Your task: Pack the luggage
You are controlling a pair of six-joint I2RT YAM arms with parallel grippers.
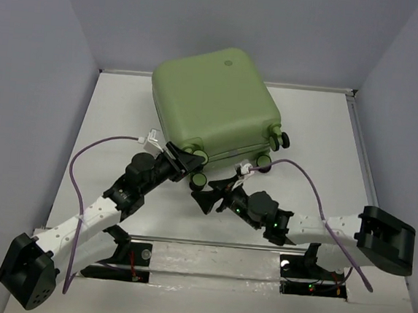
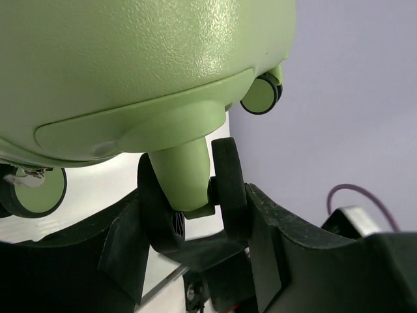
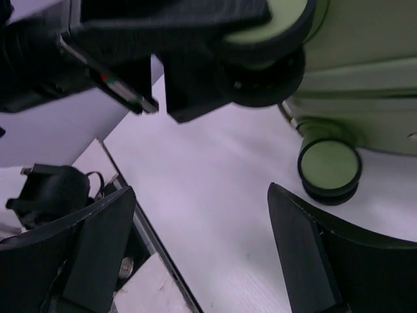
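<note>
The light-green suitcase (image 1: 214,102) lies closed at the back middle of the table, its round logo facing up and its wheels toward me. My left gripper (image 1: 185,159) is shut on the near-left caster wheel (image 2: 195,189), with one black finger on each side of it (image 2: 273,241). My right gripper (image 1: 212,191) is open and empty just in front of the suitcase, above the bare table. In the right wrist view a green-faced wheel (image 3: 329,164) stands beyond its right finger (image 3: 306,254), not touching it. The suitcase's inside is hidden.
Two more wheels (image 1: 275,142) stick out at the suitcase's near-right corner. Grey walls enclose the table on the left, back and right. A metal rail (image 1: 208,246) runs along the near edge between the arm bases. Purple cables loop off both arms.
</note>
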